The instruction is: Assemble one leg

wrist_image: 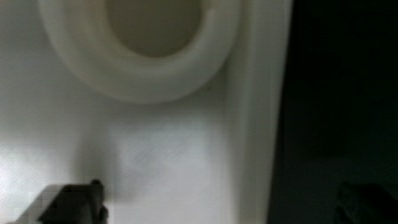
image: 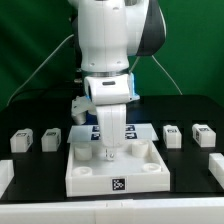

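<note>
Leg (image: 172, 133) visible exterior view only; wrist view: gripper (wrist_image: 217, 205) spread, empty, over panel (wrist_image: 178, 130).

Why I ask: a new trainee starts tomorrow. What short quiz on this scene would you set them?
1. True or false: the gripper hangs over the large white panel.
2. How many tagged legs stand in the row at the exterior view's right of the panel?
3. What does the wrist view show ahead of the fingers? A) a round hole in white plastic; B) a screwdriver; C) a red block.

Key: 1 true; 2 two; 3 A.
</note>
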Controlling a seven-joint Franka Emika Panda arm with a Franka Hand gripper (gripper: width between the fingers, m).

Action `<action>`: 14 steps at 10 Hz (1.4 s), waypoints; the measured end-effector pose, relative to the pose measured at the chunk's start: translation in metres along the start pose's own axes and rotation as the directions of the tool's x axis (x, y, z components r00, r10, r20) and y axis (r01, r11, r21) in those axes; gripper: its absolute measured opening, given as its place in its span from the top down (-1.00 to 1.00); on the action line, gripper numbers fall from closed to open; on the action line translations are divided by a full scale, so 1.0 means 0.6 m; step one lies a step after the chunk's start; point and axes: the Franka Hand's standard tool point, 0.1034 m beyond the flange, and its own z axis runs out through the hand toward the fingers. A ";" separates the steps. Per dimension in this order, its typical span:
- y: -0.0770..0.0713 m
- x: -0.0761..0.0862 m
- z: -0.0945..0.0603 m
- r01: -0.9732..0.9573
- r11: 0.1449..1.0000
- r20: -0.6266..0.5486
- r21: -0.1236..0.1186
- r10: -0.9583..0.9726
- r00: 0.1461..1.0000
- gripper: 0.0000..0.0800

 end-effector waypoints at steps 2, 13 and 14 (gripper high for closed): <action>0.005 0.000 -0.001 -0.011 1.000 0.000 -0.004 0.011 1.000 -0.62; 0.007 -0.002 -0.003 -0.014 1.000 0.001 -0.011 0.014 1.000 0.85; 0.007 -0.002 -0.003 -0.014 1.000 0.001 -0.012 0.014 1.000 0.85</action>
